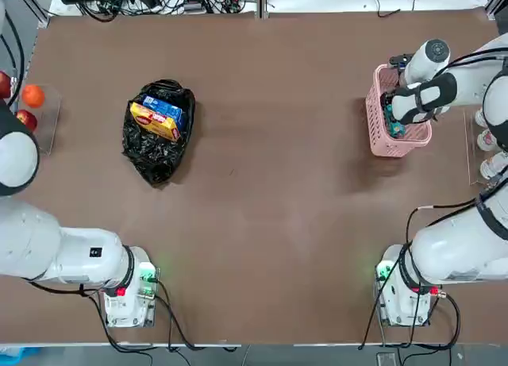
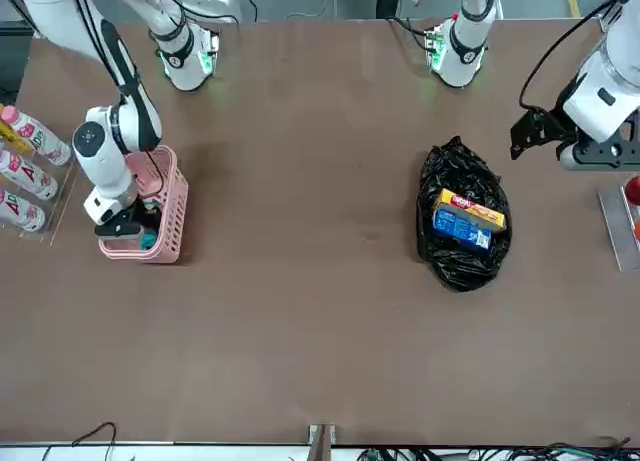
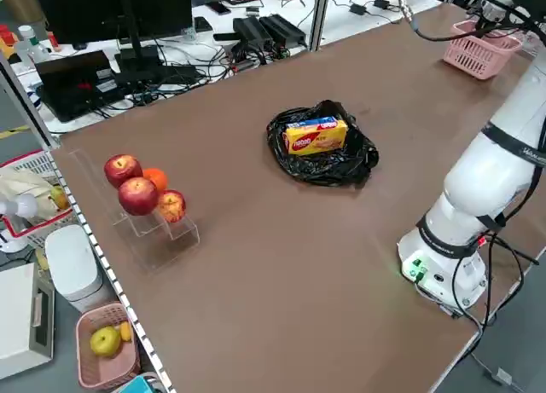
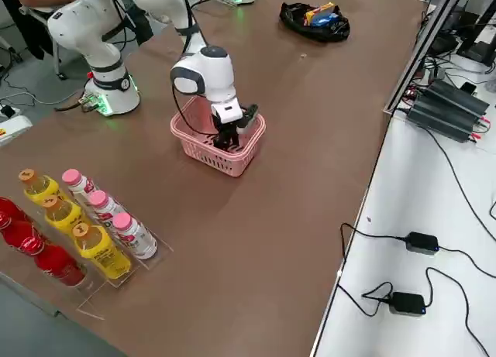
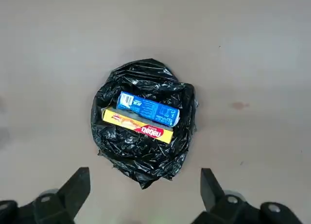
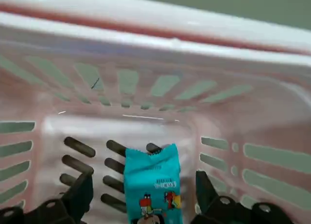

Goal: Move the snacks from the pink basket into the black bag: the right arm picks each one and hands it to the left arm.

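You're on the last snack. The blue pack (image 1: 164,108) and the yellow-orange pack (image 1: 154,121) already lie in the black bag (image 1: 156,152), left of centre in the top view, touching each other. Only the teal packet (image 6: 152,184) is left, flat on the floor of the pink basket (image 1: 377,121) at the right edge of the top view.

The right gripper (image 6: 138,197) is down inside the basket, fingers spread wide with one on each side of the teal packet, nothing held yet. In the right wrist view the packet sits between the two fingers with lattice wall close behind it. Can't tell from here whether the fingertips touch the basket floor.

The left gripper (image 5: 145,190) hangs wide open and empty above the table near the bag; in the front view it's at the right edge, to the right of the bag and a bit above it.

Next move, as I read it: close the right fingers on the teal packet, lift straight up clear of the thick rim, then carry it toward mid-table for the handover. Watch for the thin packet slipping out flat, and for the fingers catching the lattice side and dragging the basket. Your left arm needs to come across to meet it.
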